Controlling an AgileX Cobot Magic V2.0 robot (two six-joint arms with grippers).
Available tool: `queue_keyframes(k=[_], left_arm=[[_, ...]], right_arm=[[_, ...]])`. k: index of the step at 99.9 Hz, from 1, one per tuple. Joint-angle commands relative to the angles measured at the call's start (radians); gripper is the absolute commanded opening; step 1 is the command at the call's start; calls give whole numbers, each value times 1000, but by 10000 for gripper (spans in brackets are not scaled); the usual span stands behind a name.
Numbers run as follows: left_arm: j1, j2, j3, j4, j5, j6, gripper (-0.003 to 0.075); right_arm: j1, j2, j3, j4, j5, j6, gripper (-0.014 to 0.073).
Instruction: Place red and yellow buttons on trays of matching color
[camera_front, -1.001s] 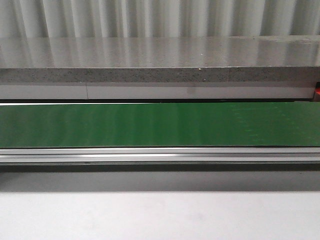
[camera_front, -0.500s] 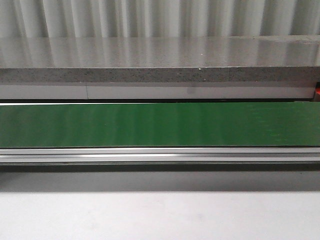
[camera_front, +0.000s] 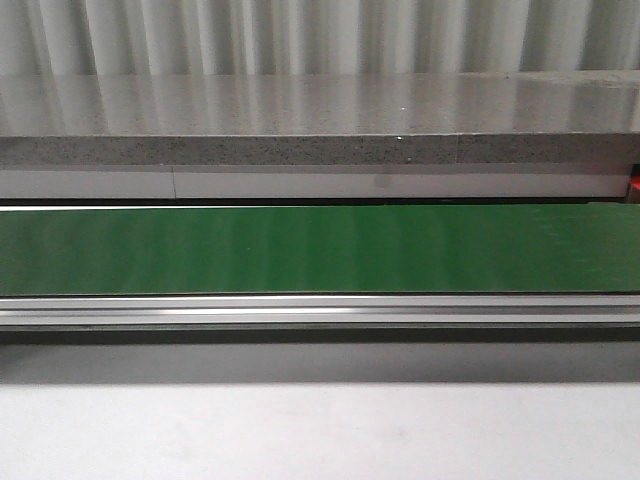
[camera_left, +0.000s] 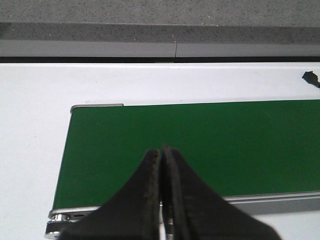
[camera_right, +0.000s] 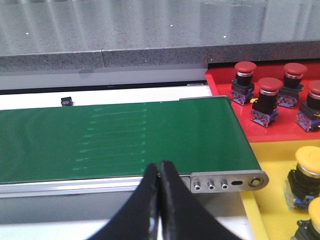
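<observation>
**A:** Has anything moved since a second ago?

**B:** Nothing you could point to. In the front view the green belt (camera_front: 320, 250) fills the middle band of the frame as before, bare, with the grey ledge (camera_front: 320, 150) above it.

**A:** And your two hands?

**B:** The left hand (camera_left: 161, 150) sits at the bottom centre of its wrist view, fingers pressed together with nothing between them. The right hand (camera_right: 159, 167) is pinched closed and empty the same way, low in its frame over the belt's near rail.

**A:** Where are the buttons?

**B:** Look at the right edge of the right wrist view. Four red buttons (camera_right: 264, 100) stand on the red tray (camera_right: 220, 82) at upper right; two yellow buttons (camera_right: 305, 172) stand on the yellow tray (camera_right: 260, 210) at lower right. Both trays run out of frame, so there may be more you can't see.

**A:** So how far along are you?

**B:** I'd judge well along: every button in sight is sorted. With the belt empty, you're probably waiting for the next one, or finished.
</observation>
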Motion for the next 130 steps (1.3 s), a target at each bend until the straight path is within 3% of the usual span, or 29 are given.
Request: queue_keyframes(k=[1, 41, 130], left_arm=[[-7, 0, -26, -18, -65, 3, -20], [-7, 0, -26, -18, -65, 3, -20], [-7, 0, -26, -18, -65, 3, -20]], right_arm=[[2, -16, -4, -16, -125, 1, -67], [2, -16, 114, -16, -275, 10, -67], [27, -17, 113, -29, -273, 14, -67]])
